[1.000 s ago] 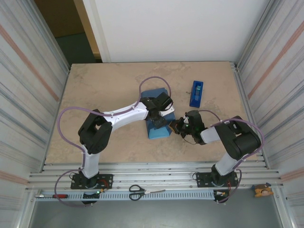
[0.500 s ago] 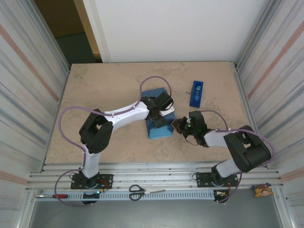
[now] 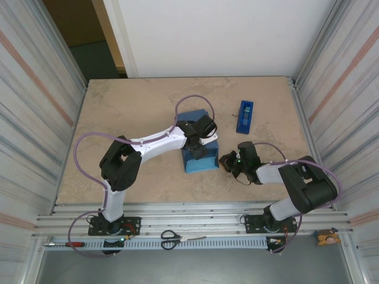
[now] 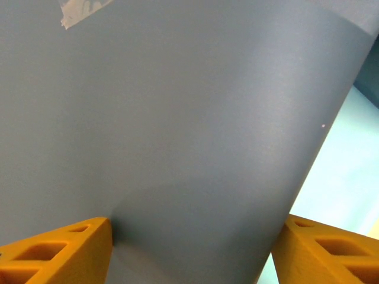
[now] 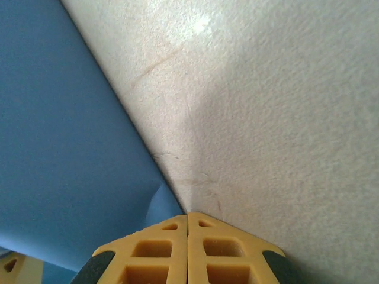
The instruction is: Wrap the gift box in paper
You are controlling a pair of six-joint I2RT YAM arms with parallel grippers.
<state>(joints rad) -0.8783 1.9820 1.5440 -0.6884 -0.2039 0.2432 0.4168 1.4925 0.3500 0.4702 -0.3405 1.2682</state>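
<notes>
Plainly, the step in hand looked like closing an end fold on the side of the bundle that faced the right arm. The paper (image 3: 200, 162) sat as a blue bundle on the desk (image 3: 136, 112), near the tape dispenser (image 3: 245, 116), on that dispenser's side toward the arm bases and the left arm. No orange showed, so the gift box was judged to lie covered inside it. The left tool (image 4: 195, 223) hung over the bundle with its fingers (image 4: 59, 248) spread wide, one at each side of a slate-blue panel that carried a scrap of clear tape (image 4: 80, 9). Whether they squeezed the panel or only straddled it could not be told. The right tool (image 5: 188, 228), nearer the bases than the tape dispenser, had its fingers pressed together on nothing, low over the bare desk and just beside the bundle's lower edge, where a small pale flap (image 5: 159, 204) curled up. To do this well, the closed tool should probably slide low, catch that flap from beneath and sweep it flat against the box wall, while the left tool pinned the bundle against skating. Pushing too high would likely crumple the thin sheet, and pushing too hard could shove the box out of its cover.
</notes>
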